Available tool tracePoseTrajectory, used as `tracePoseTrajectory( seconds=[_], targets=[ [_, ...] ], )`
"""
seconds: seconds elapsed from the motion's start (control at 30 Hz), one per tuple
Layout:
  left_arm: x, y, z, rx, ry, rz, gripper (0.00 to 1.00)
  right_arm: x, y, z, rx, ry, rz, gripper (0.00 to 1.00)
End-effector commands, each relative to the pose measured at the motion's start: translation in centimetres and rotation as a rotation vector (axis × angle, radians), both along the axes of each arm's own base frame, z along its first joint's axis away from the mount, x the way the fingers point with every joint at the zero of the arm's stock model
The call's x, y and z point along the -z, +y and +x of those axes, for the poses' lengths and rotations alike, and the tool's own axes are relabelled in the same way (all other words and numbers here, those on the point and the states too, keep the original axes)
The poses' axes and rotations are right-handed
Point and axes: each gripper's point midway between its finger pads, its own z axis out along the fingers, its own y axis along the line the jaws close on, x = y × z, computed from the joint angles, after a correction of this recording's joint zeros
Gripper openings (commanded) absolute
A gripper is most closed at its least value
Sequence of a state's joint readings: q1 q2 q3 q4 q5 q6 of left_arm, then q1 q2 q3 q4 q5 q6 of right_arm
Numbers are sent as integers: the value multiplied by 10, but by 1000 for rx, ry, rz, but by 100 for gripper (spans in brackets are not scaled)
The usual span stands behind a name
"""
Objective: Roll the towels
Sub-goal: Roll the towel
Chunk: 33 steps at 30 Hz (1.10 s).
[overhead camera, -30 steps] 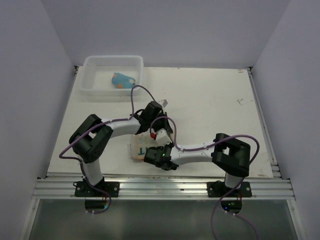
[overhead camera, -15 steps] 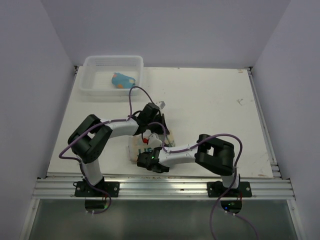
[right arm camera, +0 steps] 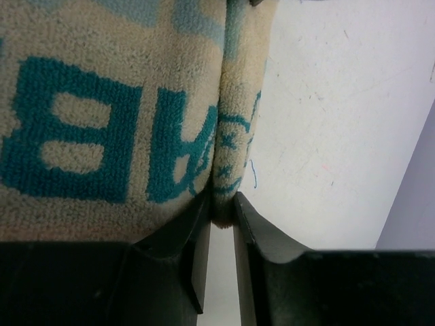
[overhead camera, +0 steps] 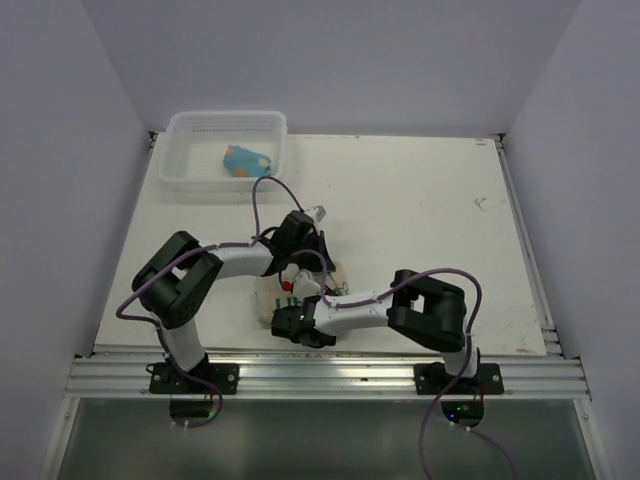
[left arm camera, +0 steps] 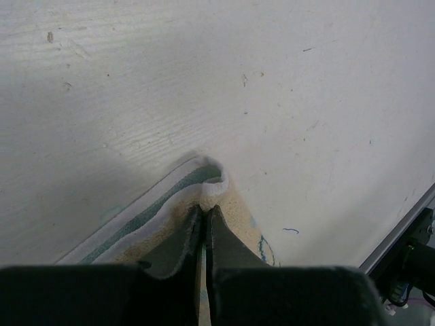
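Writing, right wrist view: large teal block letters on the cream towel (right arm camera: 102,136), seen upside down. One reads as a B, and the next is cut by a fold. Pale blue print sits at the top edge. No full word is legible.
Writing, top view: print on the cream towel (overhead camera: 266,300) is too small to read.
Cream towel, look: fuzzy pile with a cream ground. In the left wrist view the cream towel (left arm camera: 231,210) has a teal stripe along its white border and one corner curled upward.
Cream towel, place: flat on the table (overhead camera: 420,220), near its front edge, under both wrists and largely hidden by them.
Left gripper (left arm camera: 205,212): jaws closed to a sliver, pinching the towel just behind the curled corner.
Right gripper (right arm camera: 221,207): jaws narrow, with a doubled fold of the towel's edge clamped between the fingertips.
Blue towel (overhead camera: 246,160): a bunched lump, light blue with a small orange patch. Its dots cannot be resolved.
Blue towel, place: inside the white slatted basket (overhead camera: 180,172) at the table's far left corner, well apart from both grippers.
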<state>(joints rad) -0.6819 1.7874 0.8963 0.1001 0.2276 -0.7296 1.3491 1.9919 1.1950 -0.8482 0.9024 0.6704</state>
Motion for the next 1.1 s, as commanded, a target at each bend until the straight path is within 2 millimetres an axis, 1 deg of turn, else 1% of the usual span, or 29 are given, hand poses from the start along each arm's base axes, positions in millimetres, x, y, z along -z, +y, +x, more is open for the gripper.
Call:
tracePoseTrajectory(
  seconds=[0.0, 0.07, 0.13, 0.2, 0.23, 0.27, 0.3, 0.33, 0.4, 0.43, 0.47, 0.5, 0.53, 0.57, 0.6, 0.63, 0.7, 0.73, 0.77, 0.8, 0.83, 0.87, 0.9, 0.93, 0.97, 1.0, 1.03, 1.07],
  targets=[
    [5, 24, 31, -108, -125, 65, 0, -17, 29, -21, -1, 81, 199, 26],
    [7, 24, 28, -104, -119, 56, 0, -23, 32, -25, 9, 106, 249, 33],
    [8, 24, 26, -102, -116, 54, 0, -37, 37, -28, 17, 113, 337, 39],
    [9, 26, 24, -104, -115, 55, 0, -45, 44, -30, 26, 140, 419, 41],
    [8, 26, 25, -106, -119, 50, 0, -56, 45, -31, 23, 139, 470, 43],
    [9, 26, 24, -107, -117, 50, 0, -62, 46, -30, 25, 136, 497, 43],
    [11, 28, 22, -109, -114, 53, 0, -68, 47, -28, 27, 125, 527, 43],
    [10, 28, 22, -110, -116, 46, 0, -81, 45, -27, 29, 115, 572, 43],
    [13, 30, 19, -112, -109, 50, 0, -94, 38, -19, 67, 94, 636, 43],
    [14, 30, 18, -112, -109, 47, 0, -93, 32, -17, 80, 95, 653, 41],
    [15, 31, 16, -113, -105, 49, 0, -107, 23, -6, 122, 83, 734, 39],
    [15, 32, 16, -116, -108, 48, 0, -109, 27, -4, 135, 115, 809, 37],
    [15, 33, 15, -117, -106, 45, 0, -112, 16, 10, 186, 109, 894, 31],
    [15, 33, 14, -117, -106, 46, 0, -108, 6, 12, 215, 122, 903, 29],
    [15, 34, 15, -121, -106, 48, 0, -110, 6, 20, 226, 116, 958, 26],
    [15, 33, 15, -122, -108, 46, 0, -102, -3, 25, 259, 141, 977, 25],
    [13, 33, 15, -121, -109, 41, 0, -101, -8, 31, 276, 151, 1008, 24],
    [12, 33, 14, -119, -112, 39, 0, -96, -12, 34, 302, 176, 1026, 24],
    [12, 33, 15, -121, -112, 39, 0, -93, -12, 35, 313, 197, 1047, 23],
    [11, 33, 15, -121, -113, 38, 0, -93, -8, 41, 317, 200, 1091, 23],
    [11, 33, 14, -119, -113, 35, 0, -84, -14, 45, 355, 210, 1108, 23],
    [11, 32, 15, -119, -113, 35, 0, -79, -8, 42, 361, 267, 1151, 23],
    [11, 32, 14, -118, -112, 34, 0, -76, -2, 48, 361, 278, 1189, 25],
    [10, 32, 14, -117, -112, 32, 0, -68, -6, 52, 388, 295, 1202, 25],
    [11, 32, 14, -116, -111, 33, 0, -66, 0, 50, 390, 339, 1230, 25],
    [11, 32, 14, -117, -109, 34, 0, -66, 5, 54, 384, 350, 1259, 25],
    [11, 32, 14, -116, -109, 33, 0, -58, 3, 58, 408, 361, 1262, 27],
    [12, 33, 13, -116, -106, 35, 0, -56, 3, 63, 421, 354, 1275, 28]
  ],
)
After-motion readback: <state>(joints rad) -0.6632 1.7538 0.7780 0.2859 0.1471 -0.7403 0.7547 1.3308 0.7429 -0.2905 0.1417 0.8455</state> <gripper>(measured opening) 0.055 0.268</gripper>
